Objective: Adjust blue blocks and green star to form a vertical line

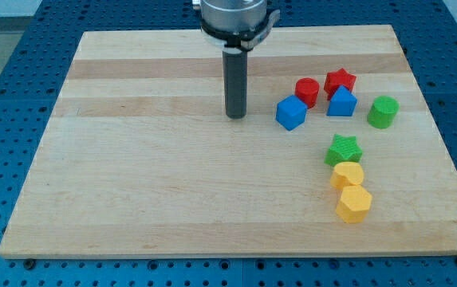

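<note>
Eight blocks sit on the board (132, 191), all in the view's right half. My tip (236, 116) rests on bare wood, touching nothing, just to the view's left of the blue cube (290, 112). A second blue block (341, 103), its shape hard to make out, touches the red star (340, 80) above it; a red cylinder (306, 92) stands between the two blues, slightly higher. The green cylinder (383, 112) is off to the right. The green star (344, 149) lies lower, touching a yellow block (348, 174), which touches a yellow hexagon (354, 203). The rod's mount is cut off at the view's top.
</note>
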